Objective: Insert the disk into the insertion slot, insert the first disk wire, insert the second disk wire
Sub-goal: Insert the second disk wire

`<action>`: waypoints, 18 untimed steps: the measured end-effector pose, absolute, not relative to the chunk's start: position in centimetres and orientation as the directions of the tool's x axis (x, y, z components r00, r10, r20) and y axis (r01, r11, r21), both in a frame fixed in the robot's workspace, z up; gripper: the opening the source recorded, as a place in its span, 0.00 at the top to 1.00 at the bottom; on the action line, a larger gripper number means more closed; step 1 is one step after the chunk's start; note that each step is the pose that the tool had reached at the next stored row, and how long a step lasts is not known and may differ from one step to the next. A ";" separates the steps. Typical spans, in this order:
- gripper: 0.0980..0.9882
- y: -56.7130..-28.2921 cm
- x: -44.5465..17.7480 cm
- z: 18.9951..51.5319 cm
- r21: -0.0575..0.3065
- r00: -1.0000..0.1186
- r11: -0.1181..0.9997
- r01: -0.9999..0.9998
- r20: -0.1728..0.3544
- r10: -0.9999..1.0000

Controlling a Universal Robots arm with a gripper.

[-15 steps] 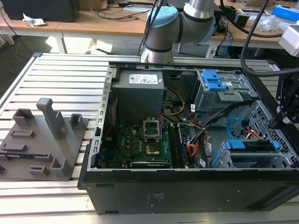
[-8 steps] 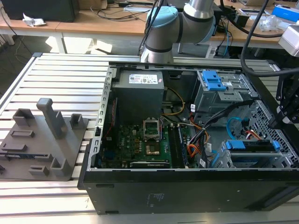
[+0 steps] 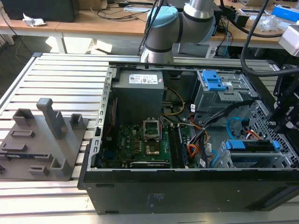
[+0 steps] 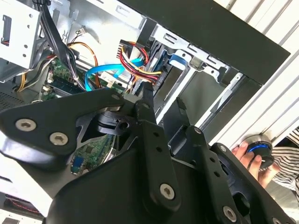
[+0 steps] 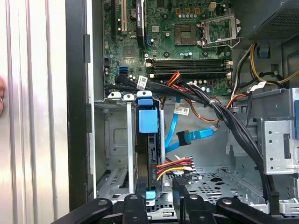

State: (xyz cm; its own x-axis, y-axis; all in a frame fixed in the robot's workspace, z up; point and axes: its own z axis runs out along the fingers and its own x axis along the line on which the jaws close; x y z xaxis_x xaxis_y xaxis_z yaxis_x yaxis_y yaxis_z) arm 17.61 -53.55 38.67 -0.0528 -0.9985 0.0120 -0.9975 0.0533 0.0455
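The disk, dark with blue rails, sits in the insertion slot, a silver perforated cage at the case's end on the exterior view's right. In the first wrist view the disk stands edge-on in the slot. The first disk wire, red and yellow strands, reaches the disk's edge. The second disk wire, light blue, loops beside it; I cannot tell if its plug is seated. My gripper hangs open and empty just off the disk. Its black fingertips are apart in the second wrist view.
A black wire bundle crosses the case above the disk. A darker grey cage with blue clips stands behind the slot, next to the power supply. A hand rests on a round knob outside the case. A grey fixture lies on the slatted table.
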 end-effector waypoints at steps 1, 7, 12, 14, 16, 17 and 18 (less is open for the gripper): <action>0.70 -53.6 17.2 38.7 0.046 -0.053 0.053 -0.998 0.012 -0.999; 0.70 -53.5 16.1 38.7 0.045 -0.053 0.053 -0.998 0.012 -0.999; 0.70 -53.6 15.5 38.7 0.045 -0.053 0.053 -0.998 0.012 -0.999; 0.70 -53.6 15.5 38.7 0.045 -0.053 0.053 -0.998 0.012 -0.999; 0.70 -53.5 15.2 38.7 0.045 -0.053 0.053 -0.998 0.012 -0.999; 0.70 -53.6 15.1 38.7 0.046 -0.053 0.053 -0.998 0.012 -0.999; 0.70 -53.6 14.9 38.7 0.045 -0.053 0.053 -0.998 0.012 -0.999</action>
State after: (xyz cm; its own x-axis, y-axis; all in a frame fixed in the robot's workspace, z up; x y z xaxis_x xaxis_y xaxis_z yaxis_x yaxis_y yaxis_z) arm 14.90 -53.55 38.66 -0.0527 -0.9985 0.0117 -0.9976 0.0532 0.0455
